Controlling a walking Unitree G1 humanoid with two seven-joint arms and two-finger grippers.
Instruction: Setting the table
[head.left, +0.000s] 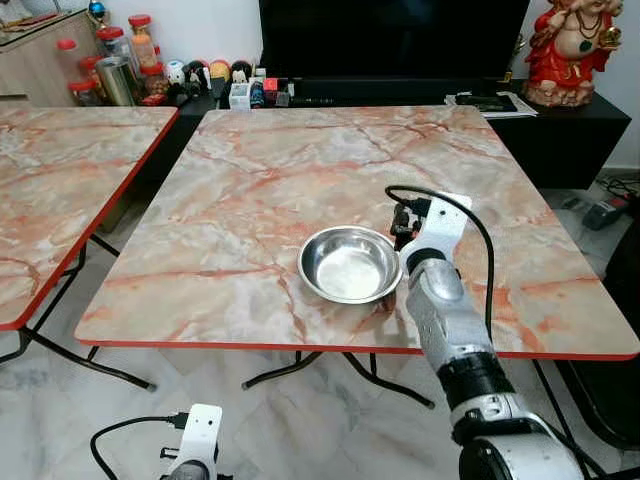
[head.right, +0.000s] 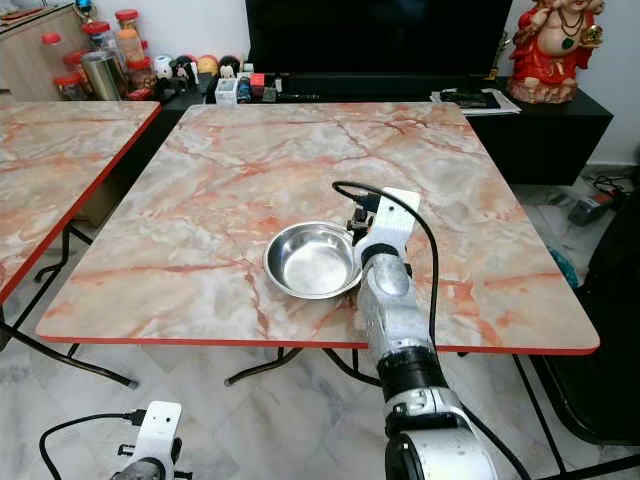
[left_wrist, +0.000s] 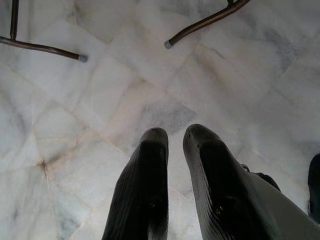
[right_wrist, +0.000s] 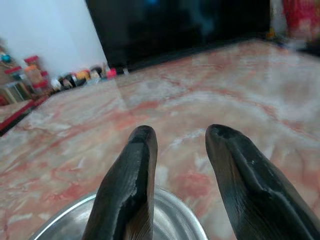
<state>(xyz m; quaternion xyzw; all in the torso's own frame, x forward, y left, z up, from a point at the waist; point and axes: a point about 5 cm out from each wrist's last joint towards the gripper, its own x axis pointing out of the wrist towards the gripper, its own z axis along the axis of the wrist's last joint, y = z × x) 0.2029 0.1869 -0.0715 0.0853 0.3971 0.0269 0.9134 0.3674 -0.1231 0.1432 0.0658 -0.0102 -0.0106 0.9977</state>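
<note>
Bowl upright on table, mouth up.

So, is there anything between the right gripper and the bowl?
Nothing visible. The right gripper is right at the bowl, its open fingers over the near rim, on the table.

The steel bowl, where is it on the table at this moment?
The steel bowl sits on the marble table, near its front edge and right of centre. The right gripper is at the bowl's right rim, fingers apart.
</note>
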